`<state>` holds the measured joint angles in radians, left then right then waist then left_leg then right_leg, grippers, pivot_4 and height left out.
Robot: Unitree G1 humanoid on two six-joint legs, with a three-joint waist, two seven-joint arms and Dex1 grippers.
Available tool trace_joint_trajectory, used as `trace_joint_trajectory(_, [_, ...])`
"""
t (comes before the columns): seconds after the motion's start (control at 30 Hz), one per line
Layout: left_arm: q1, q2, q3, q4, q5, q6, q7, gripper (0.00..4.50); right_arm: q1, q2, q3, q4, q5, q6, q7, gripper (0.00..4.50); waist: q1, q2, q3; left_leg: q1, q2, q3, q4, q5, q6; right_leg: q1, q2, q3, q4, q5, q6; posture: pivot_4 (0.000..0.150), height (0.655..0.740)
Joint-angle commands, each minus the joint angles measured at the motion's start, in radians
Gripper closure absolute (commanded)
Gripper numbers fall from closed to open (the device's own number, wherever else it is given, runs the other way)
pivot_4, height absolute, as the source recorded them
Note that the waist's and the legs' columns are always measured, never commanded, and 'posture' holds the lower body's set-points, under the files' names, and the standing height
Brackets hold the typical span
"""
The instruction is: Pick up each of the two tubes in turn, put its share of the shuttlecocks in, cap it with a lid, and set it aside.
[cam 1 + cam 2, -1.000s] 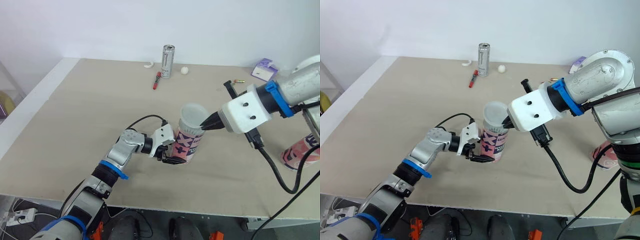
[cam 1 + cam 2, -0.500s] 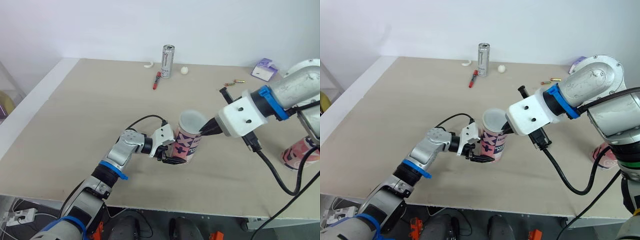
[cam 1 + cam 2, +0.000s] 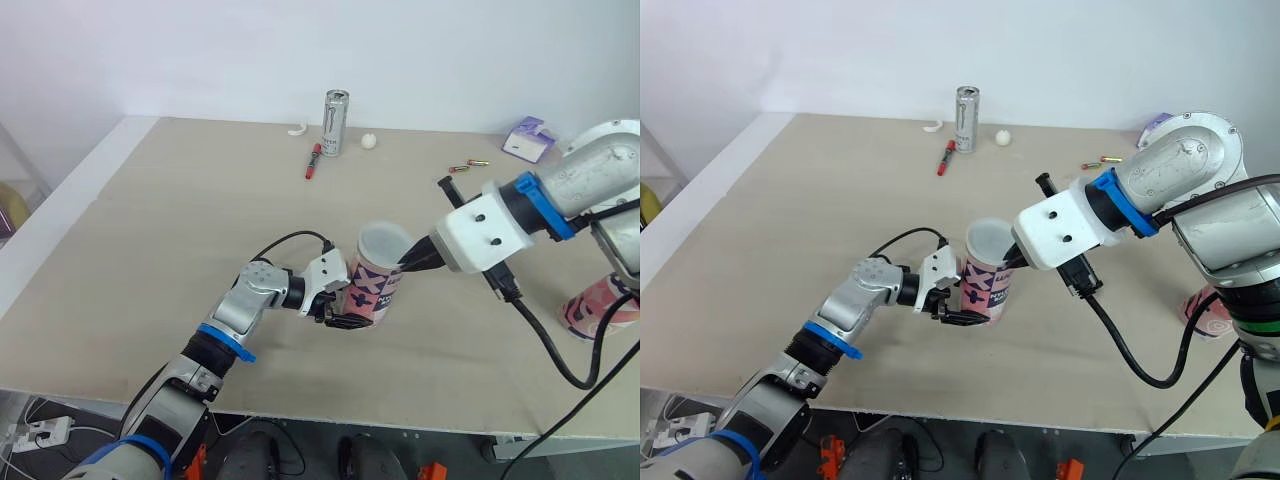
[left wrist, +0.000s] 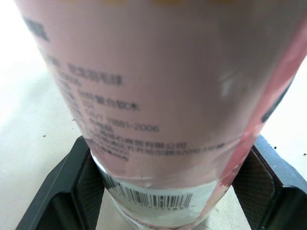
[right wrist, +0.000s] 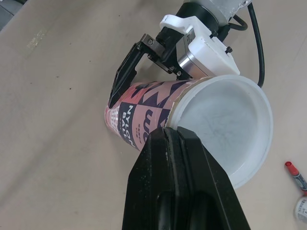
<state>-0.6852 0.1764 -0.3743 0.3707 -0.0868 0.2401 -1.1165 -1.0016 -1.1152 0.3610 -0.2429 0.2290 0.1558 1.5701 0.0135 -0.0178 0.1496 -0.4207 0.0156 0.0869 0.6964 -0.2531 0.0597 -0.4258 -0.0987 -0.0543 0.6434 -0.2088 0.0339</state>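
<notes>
The left claw (image 3: 348, 308) is clamping its two black fingers (image 4: 79, 184) around the lower wall of a pink patterned tube (image 3: 375, 285), holding it near the front middle of the tabletop (image 3: 180, 220). The right claw (image 5: 169, 136) is pinching shut on the rim of a cloudy white lid (image 5: 225, 124) and pressing it against the tube's open mouth. The tube's long axis is leaning, its base by the left claw and its mouth pointing up and toward the robot's right. It looks like light, thin card, stiff but easy to crush, so a low grip around the wall suits it. The lid seems thin and bendy, best taken by its rim. A second tube (image 3: 598, 302) is sitting near the right edge. A can (image 3: 336, 122) is standing and a pen (image 3: 313, 160) is lying far back.
</notes>
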Motion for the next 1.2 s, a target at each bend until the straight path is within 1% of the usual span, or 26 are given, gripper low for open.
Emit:
trace_joint_trajectory(0.03, [0.031, 0.015, -0.029, 0.037, 0.033, 0.039, 0.015, 1.15, -0.019, 0.005, -0.018, 0.003, -0.012, -0.005, 0.044, 3.21, 0.0, 0.0, 0.0, 0.0, 0.0, 0.0, 0.0, 0.0, 0.0, 0.0, 0.0, -0.001, 0.0, 0.0, 0.0, 0.15, 0.74])
trace_joint_trajectory(0.23, [0.032, 0.018, -0.029, 0.036, 0.033, 0.04, 0.013, 1.15, -0.008, 0.005, -0.051, -0.004, -0.006, 0.02, 0.04, 3.21, 0.0, 0.0, 0.0, 0.0, 0.0, 0.0, 0.0, 0.0, 0.0, 0.0, -0.004, -0.006, 0.0, 0.0, 0.0, 0.15, 0.74])
trace_joint_trajectory(0.4, [0.032, 0.022, -0.029, 0.035, 0.033, 0.042, 0.011, 1.15, -0.007, 0.027, -0.177, -0.043, 0.195, 0.292, -0.04, 3.21, 0.0, 0.0, 0.0, -0.001, 0.0, 0.0, 0.0, 0.0, 0.0, 0.001, -0.008, -0.009, -0.001, 0.001, -0.001, 0.15, 0.74])
trace_joint_trajectory(0.43, [0.032, 0.022, -0.028, 0.035, 0.033, 0.042, 0.011, 1.15, -0.014, 0.04, -0.208, -0.047, 0.242, 0.363, -0.069, 3.21, 0.0, 0.0, 0.0, -0.001, 0.0, 0.0, -0.001, 0.0, 0.0, 0.002, -0.01, -0.011, -0.001, 0.003, -0.004, 0.15, 0.74])
trace_joint_trajectory(0.5, [0.032, 0.023, -0.028, 0.037, 0.033, 0.041, 0.011, 1.15, -0.016, 0.067, -0.265, -0.051, 0.324, 0.498, -0.138, 3.21, 0.0, 0.0, 0.0, -0.001, 0.0, -0.001, -0.001, 0.0, 0.0, 0.001, -0.011, -0.012, -0.001, 0.003, -0.004, 0.15, 0.74])
trace_joint_trajectory(0.63, [0.031, 0.023, -0.028, 0.039, 0.032, 0.04, 0.009, 1.15, 0.024, 0.109, -0.342, -0.063, 0.417, 0.678, -0.268, 3.21, 0.0, 0.0, 0.0, -0.002, 0.001, -0.001, -0.001, -0.001, -0.001, 0.001, -0.017, -0.021, -0.002, 0.004, -0.005, 0.15, 0.74])
trace_joint_trajectory(0.7, [0.028, 0.022, -0.027, 0.042, 0.032, 0.04, 0.009, 1.15, 0.048, 0.141, -0.362, -0.067, 0.425, 0.724, -0.345, 3.71, 0.0, 0.0, 0.0, -0.002, 0.001, -0.001, -0.001, -0.001, -0.001, 0.001, -0.025, -0.033, -0.003, 0.005, -0.004, 0.15, 0.74])
trace_joint_trajectory(0.77, [0.028, 0.021, -0.027, 0.043, 0.032, 0.039, 0.009, 1.15, 0.072, 0.159, -0.363, -0.072, 0.411, 0.73, -0.394, 4.41, 0.0, 0.0, 0.0, -0.002, 0.001, -0.001, -0.001, -0.001, -0.001, 0.001, -0.029, -0.04, -0.004, 0.005, -0.002, 0.15, 0.74])
trace_joint_trajectory(0.8, [0.027, 0.021, -0.027, 0.044, 0.032, 0.039, 0.009, 1.15, 0.086, 0.165, -0.356, -0.07, 0.395, 0.725, -0.412, 4.47, 0.0, 0.0, 0.0, -0.003, 0.001, -0.001, -0.002, -0.001, -0.001, 0.002, -0.029, -0.041, -0.004, 0.006, -0.001, 0.15, 0.74])
trace_joint_trajectory(0.87, [0.027, 0.02, -0.027, 0.044, 0.031, 0.041, 0.009, 1.15, 0.115, 0.177, -0.34, -0.064, 0.368, 0.715, -0.445, 4.47, 0.0, 0.0, 0.0, -0.003, 0.001, -0.001, -0.002, -0.001, -0.001, 0.002, -0.028, -0.045, -0.007, 0.005, 0.004, 0.15, 0.74])
trace_joint_trajectory(0.97, [0.027, 0.018, -0.029, 0.044, 0.031, 0.041, 0.011, 1.15, 0.156, 0.182, -0.308, -0.056, 0.329, 0.679, -0.453, 4.47, 0.0, 0.0, 0.0, -0.005, 0.001, -0.001, -0.002, -0.001, -0.001, 0.003, -0.027, -0.046, -0.011, 0.008, 0.008, 0.15, 0.74])
trace_joint_trajectory(1.2, [0.03, 0.02, -0.027, 0.041, 0.031, 0.044, 0.015, 1.15, 0.191, 0.186, -0.234, -0.057, 0.279, 0.653, -0.432, 4.47, -0.001, 0.0, 0.0, -0.007, 0.001, 0.001, -0.002, -0.001, -0.001, 0.003, -0.025, -0.046, -0.013, 0.009, 0.01, 0.15, 0.74])
